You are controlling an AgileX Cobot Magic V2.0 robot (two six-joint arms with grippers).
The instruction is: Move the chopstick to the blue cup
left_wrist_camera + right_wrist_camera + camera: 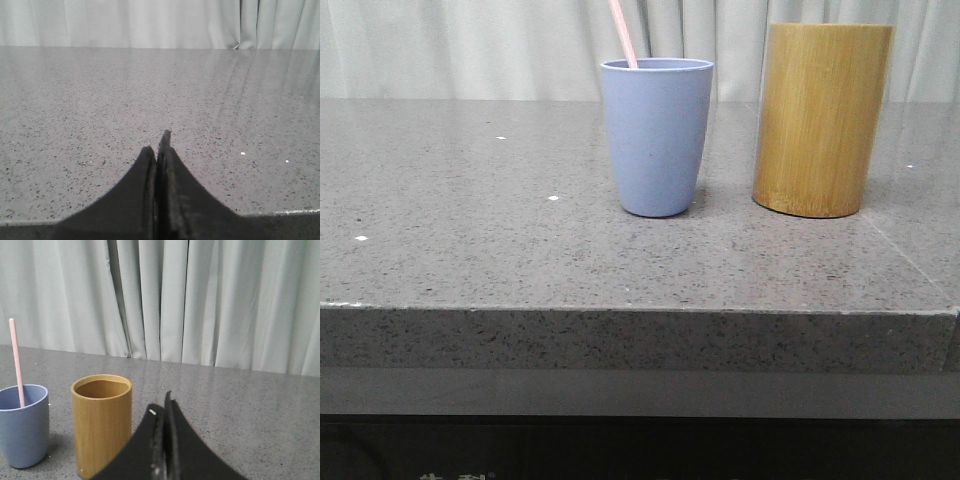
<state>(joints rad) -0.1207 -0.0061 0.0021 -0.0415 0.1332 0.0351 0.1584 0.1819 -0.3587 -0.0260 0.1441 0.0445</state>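
Note:
A pale pink chopstick (pixel 623 32) stands in the blue cup (pixel 657 135) at the table's middle and leans left over its rim. Both also show in the right wrist view, the chopstick (pixel 16 360) rising from the blue cup (pixel 22 425). Neither gripper shows in the front view. My left gripper (pixel 157 145) is shut and empty, low over bare grey table. My right gripper (pixel 162 402) is shut and empty, to the right of the bamboo cylinder and apart from it.
A taller tan bamboo cylinder (pixel 820 118) stands right of the blue cup; its inside looks empty in the right wrist view (pixel 101 422). The grey speckled table (pixel 470 230) has its front edge close to the camera. A pale curtain (pixel 200 300) hangs behind.

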